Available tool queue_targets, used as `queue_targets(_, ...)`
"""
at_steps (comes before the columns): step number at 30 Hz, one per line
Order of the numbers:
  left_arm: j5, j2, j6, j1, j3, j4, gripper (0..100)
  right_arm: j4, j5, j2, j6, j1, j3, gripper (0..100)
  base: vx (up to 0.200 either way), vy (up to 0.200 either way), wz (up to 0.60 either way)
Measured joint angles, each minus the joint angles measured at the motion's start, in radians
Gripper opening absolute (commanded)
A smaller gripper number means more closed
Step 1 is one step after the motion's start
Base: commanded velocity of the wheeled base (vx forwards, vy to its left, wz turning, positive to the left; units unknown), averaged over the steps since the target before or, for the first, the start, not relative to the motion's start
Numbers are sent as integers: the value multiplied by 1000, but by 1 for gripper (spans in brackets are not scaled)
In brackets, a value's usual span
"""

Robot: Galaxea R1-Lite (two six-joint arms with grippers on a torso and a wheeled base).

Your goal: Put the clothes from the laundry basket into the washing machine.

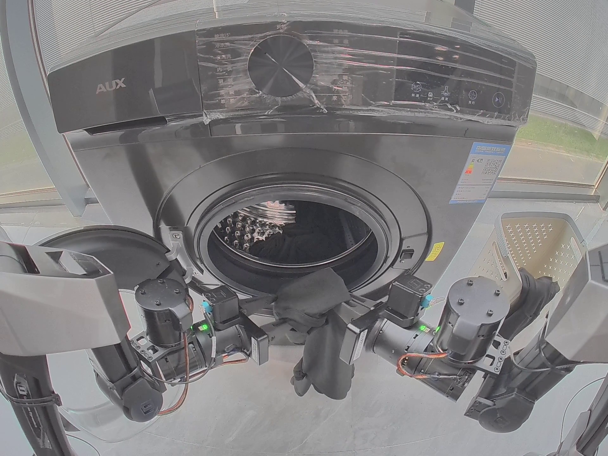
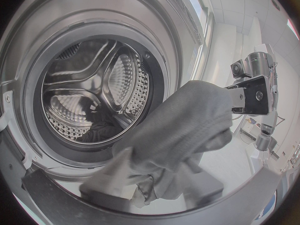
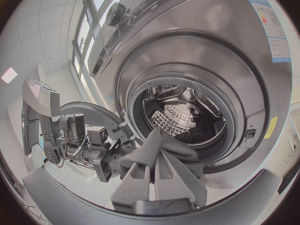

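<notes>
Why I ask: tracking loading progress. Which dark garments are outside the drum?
The grey garment hanging between left gripper and right gripper before the drum, and the one over the laundry basket's edge; the other dark clothes lie inside the drum.

Right claw point(image 3: 155, 164) pinched; left claw point(image 1: 277, 316) opposite

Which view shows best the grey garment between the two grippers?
The head view: the whole grey garment hangs between the left gripper and the right gripper, lower end included. The left wrist view shows its bunched upper part close up; the right wrist view shows it partly behind that gripper's jaws.
</notes>
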Motion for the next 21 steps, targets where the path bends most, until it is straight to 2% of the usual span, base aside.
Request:
queue_targets(12,-11,1,-7,3,-3,0,0,1,1,1,0,1,1,0,0,0,0)
queue_targets(18,-11,-82,-12,8,26,0,0,5,1,8,0,1,8,0,0,0,0)
queue_targets(21,-11,-152,-23,10,60,0,0,7,1,20,0,3,9,0,0,0,0)
